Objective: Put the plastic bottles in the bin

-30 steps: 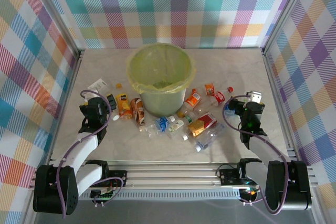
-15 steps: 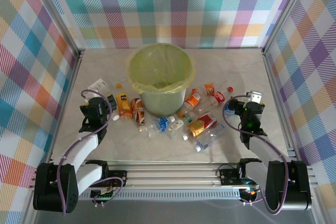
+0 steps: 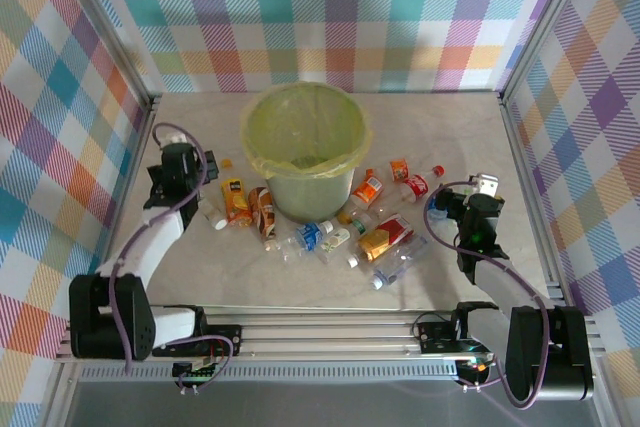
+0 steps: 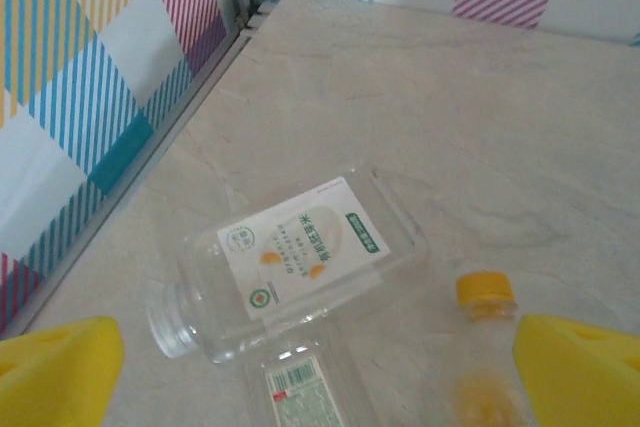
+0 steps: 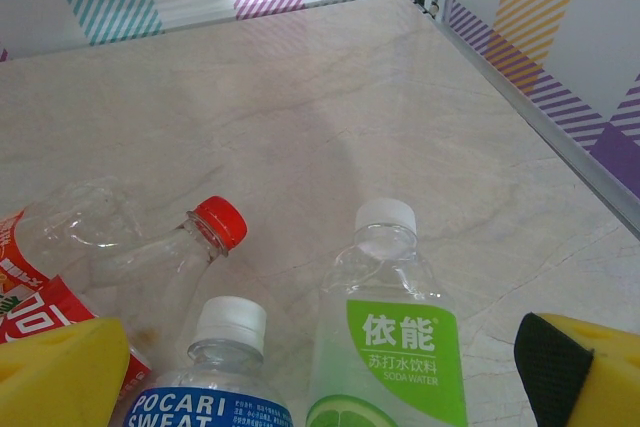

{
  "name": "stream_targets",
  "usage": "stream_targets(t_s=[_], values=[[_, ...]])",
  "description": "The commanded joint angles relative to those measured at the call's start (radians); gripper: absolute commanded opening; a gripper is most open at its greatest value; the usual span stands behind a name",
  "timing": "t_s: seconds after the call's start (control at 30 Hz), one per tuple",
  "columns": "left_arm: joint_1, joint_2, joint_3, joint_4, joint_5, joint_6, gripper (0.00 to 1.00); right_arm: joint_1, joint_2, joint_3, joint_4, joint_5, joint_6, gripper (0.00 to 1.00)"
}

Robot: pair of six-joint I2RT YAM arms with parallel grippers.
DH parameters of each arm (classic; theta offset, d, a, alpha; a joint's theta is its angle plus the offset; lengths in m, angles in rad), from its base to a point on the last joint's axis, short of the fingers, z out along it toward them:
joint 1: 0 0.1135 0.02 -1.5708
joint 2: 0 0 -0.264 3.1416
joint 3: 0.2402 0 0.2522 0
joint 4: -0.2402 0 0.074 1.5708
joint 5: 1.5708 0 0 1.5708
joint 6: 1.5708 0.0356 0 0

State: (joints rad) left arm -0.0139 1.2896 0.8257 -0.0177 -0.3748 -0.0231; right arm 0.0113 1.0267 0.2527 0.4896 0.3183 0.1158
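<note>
left gripper (image 4: 320, 377) found spread, nothing held | capless white-labelled bottle (image 4: 290, 272) lying just ahead between fingers (image 4: 60, 372), long axis slanted, neck toward left finger | bin (image 3: 362, 137) off to hand's right

A pale marbled tabletop (image 3: 440, 127) fills the centre of the overhead frame, enclosed at left, right and top by pastel checked cloth walls (image 3: 330, 7). Aluminium posts (image 3: 100, 22) run up the two back corners; a grooved aluminium rail (image 3: 330, 330) crosses the bottom edge.
</note>
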Motion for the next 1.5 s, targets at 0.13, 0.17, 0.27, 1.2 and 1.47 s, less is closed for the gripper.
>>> stream_targets(t_s=[0.13,0.17,0.27,1.2,1.47], values=[[0.06,0.212,0.278,-0.381,0.068,0.132,1.0,-0.007,-0.006,0.03,-0.003,-0.007,-0.001,1.0],[0.068,0.237,0.312,-0.407,0.082,0.148,1.0,-0.007,-0.007,0.03,-0.003,-0.008,-0.002,1.0],[0.092,0.3,0.388,-0.47,0.129,0.191,1.0,-0.007,-0.008,0.029,0.001,-0.015,-0.004,1.0],[0.193,0.702,0.719,-0.637,0.314,0.464,1.0,-0.007,-0.001,0.028,0.013,-0.015,-0.025,1.0],[0.198,0.776,0.775,-0.602,0.271,0.463,1.0,-0.007,0.001,0.028,0.012,-0.009,-0.035,1.0]])
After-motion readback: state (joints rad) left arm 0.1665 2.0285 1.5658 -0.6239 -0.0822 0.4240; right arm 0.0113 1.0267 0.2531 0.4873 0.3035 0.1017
